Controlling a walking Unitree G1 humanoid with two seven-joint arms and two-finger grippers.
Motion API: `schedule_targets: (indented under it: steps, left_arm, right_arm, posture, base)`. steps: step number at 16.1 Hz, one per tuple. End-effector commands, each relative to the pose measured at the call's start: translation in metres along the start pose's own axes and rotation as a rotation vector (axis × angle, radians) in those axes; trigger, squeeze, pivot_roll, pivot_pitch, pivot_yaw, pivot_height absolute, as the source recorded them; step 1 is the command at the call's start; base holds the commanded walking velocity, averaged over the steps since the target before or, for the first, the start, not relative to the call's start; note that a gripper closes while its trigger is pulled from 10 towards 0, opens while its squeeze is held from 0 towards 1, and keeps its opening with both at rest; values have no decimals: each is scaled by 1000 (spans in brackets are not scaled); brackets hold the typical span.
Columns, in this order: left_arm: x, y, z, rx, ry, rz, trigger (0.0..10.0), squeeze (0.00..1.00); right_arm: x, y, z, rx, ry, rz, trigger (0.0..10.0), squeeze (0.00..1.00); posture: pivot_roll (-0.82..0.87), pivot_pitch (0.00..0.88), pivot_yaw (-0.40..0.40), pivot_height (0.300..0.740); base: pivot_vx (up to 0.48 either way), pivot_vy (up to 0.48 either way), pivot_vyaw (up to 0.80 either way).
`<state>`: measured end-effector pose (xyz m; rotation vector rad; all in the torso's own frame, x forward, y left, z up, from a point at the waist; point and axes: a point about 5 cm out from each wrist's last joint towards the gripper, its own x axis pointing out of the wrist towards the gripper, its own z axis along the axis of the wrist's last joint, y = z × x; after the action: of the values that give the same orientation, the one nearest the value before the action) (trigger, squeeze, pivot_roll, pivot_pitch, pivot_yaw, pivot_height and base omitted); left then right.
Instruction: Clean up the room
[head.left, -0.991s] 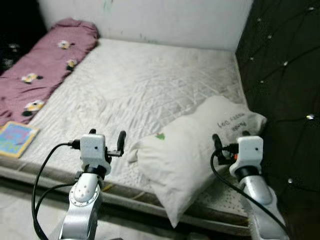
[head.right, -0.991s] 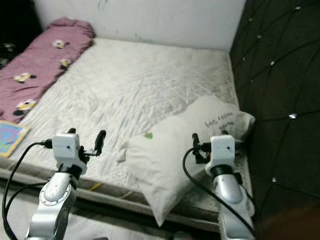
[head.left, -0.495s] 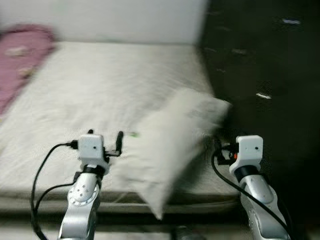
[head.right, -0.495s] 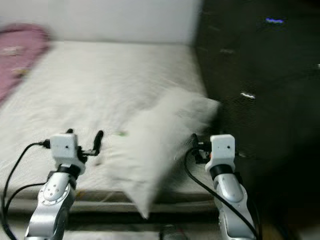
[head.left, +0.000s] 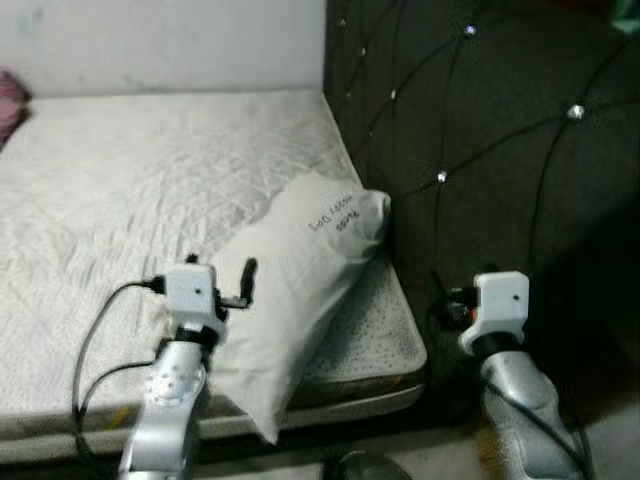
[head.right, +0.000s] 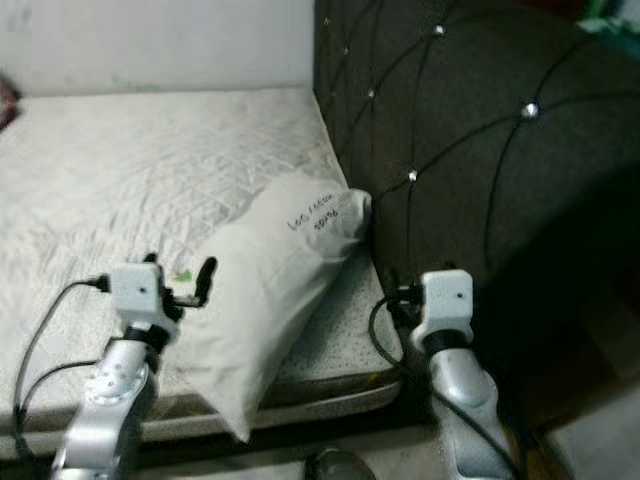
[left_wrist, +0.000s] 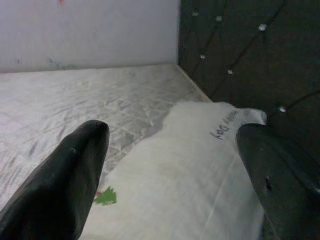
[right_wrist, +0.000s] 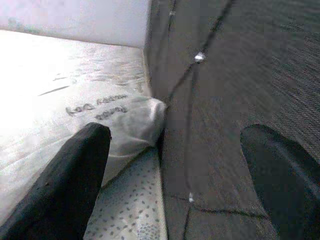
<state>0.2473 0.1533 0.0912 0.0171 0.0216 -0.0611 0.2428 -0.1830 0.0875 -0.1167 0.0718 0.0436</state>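
Left tool (head.left: 218, 268): raised at the near edge of the bed, two black fingers (left_wrist: 70, 180) spread wide, nothing between them. In its wrist view the fingers frame the pillow, which lies just ahead of the tips; whether a tip touches the fabric cannot be told.

Right tool (right_wrist: 175, 185): raised in front of the headboard, beyond the bed's corner, fingers (right_wrist: 75, 175) spread wide and holding nothing. Its wrist view looks along the seam where mattress meets headboard, with the far end of the pillow ahead of one finger.

Pillow (head.left: 290, 290): white, with dark handwriting near its far end and a small green mark (left_wrist: 105, 196) near its near end. It lies slantwise on the bed's corner, far end tucked against the headboard, near end drooping over the mattress edge. It sits just beside the left tool, on that tool's right, and lies between the two tools, nearer the left.

Mattress (head.left: 120, 180): white, quilted, bare, its top speckled at the corner.

Headboard (head.left: 480, 150): dark, tufted, with shiny studs, standing upright along the bed's right side.

Wall (head.left: 160, 40): pale, behind the bed.
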Motion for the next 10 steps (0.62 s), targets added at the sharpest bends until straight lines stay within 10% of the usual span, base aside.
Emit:
schedule_targets:
  steps: [1,10]
  left_arm:
    - [0,3,0,-4,4,10,10000,0]
    - [-4,5,4,-2,-15,41,10000,0]
  right_arm:
    - [0,-1,4,-15,-18,3,10000,0]
    - [-3,-2,6,-27,-31,3,10000,0]
  posture:
    - [-59,34,1,740]
    - [-54,57,-13,740]
  base:
    - [0,0,0]
    - [0,0,0]
